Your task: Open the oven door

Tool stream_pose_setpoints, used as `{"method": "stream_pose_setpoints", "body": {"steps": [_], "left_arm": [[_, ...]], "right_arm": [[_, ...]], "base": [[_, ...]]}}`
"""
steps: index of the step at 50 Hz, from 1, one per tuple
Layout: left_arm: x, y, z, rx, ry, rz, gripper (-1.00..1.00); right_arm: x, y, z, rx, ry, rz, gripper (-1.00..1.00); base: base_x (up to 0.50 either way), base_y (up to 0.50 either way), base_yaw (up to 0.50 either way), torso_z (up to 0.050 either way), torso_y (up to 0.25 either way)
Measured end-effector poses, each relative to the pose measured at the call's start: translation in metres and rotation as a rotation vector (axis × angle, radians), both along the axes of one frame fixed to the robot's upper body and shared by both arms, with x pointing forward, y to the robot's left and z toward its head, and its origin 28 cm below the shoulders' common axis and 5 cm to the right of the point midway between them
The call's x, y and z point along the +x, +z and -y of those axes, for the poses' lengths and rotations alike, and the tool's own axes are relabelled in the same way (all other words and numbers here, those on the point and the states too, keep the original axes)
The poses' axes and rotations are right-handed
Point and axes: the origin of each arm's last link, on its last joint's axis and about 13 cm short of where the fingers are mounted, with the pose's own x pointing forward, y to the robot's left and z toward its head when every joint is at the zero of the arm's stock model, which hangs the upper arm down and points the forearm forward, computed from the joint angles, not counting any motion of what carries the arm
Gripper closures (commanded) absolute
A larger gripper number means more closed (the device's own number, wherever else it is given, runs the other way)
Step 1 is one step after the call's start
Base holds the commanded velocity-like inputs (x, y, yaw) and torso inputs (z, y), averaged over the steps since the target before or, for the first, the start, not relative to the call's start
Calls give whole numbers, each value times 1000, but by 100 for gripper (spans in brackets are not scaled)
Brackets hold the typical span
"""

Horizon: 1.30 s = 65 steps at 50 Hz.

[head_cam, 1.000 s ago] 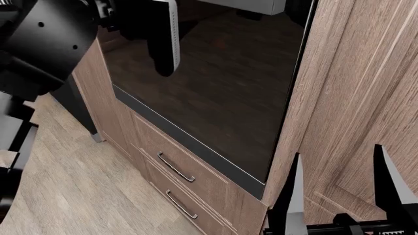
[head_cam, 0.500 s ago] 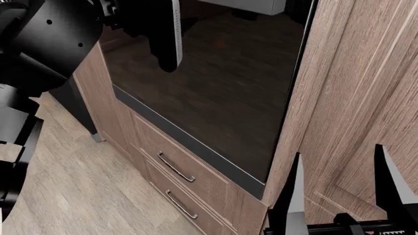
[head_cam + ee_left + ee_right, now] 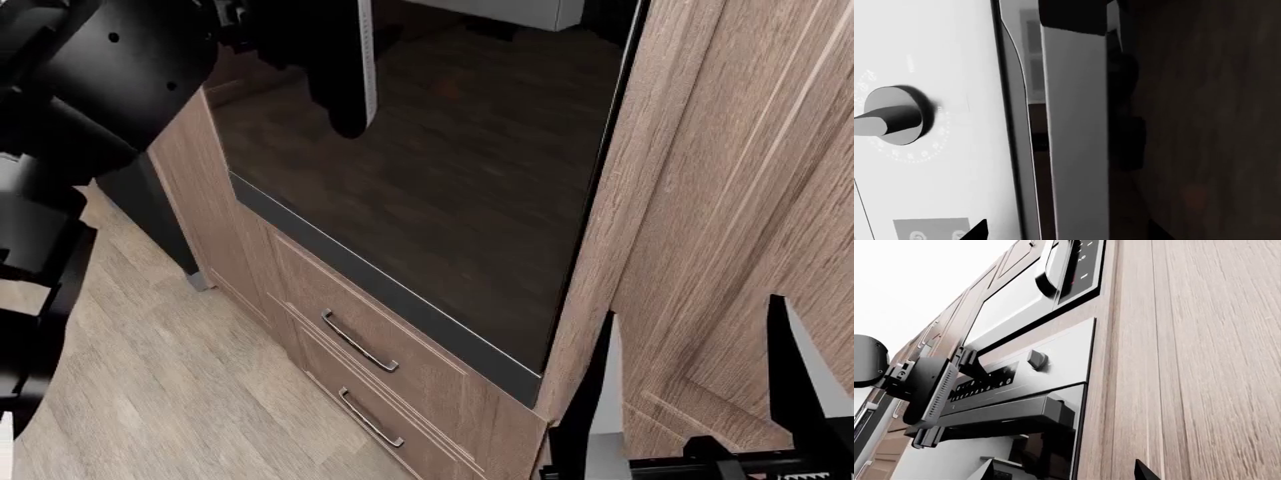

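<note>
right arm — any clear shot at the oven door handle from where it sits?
Probably not directly. The right gripper sits low beside the cabinet panel, well below the handle, and the left gripper already occupies the bar.

The oven door [image 3: 454, 190] is a large, glossy dark glass panel (reflecting the wood floor), with a thick grey bar handle [image 3: 997, 416] along its upper edge.

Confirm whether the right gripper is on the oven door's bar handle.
No: in the head view the right gripper hangs open beside the wood-grain cabinet, apart from the oven door; the left gripper is at the handle.
</note>
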Motion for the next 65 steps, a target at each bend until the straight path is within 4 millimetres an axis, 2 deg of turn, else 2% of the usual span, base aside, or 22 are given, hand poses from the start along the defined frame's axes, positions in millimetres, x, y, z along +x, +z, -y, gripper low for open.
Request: {"method": "stream_pose_setpoints", "body": {"steps": [1, 41, 53, 65], "left_arm": [[0, 0, 0, 0, 0, 1, 100], [4, -2, 1, 44, -4, 44, 100], [-2, -5, -3, 33, -1, 55, 100], [-12, -18, -13, -6, -2, 100, 100]], "right_arm": [[0, 0, 0, 0, 0, 0, -100], [1, 1, 1, 1, -3, 2, -100], [0, 1, 1, 1, -3, 5, -100], [0, 1, 1, 2, -3, 5, -100]], "base": [[0, 0, 0, 0, 0], [1, 0, -1, 0, 0], [0, 0, 0, 0, 1], [0, 0, -1, 0, 2]]}}
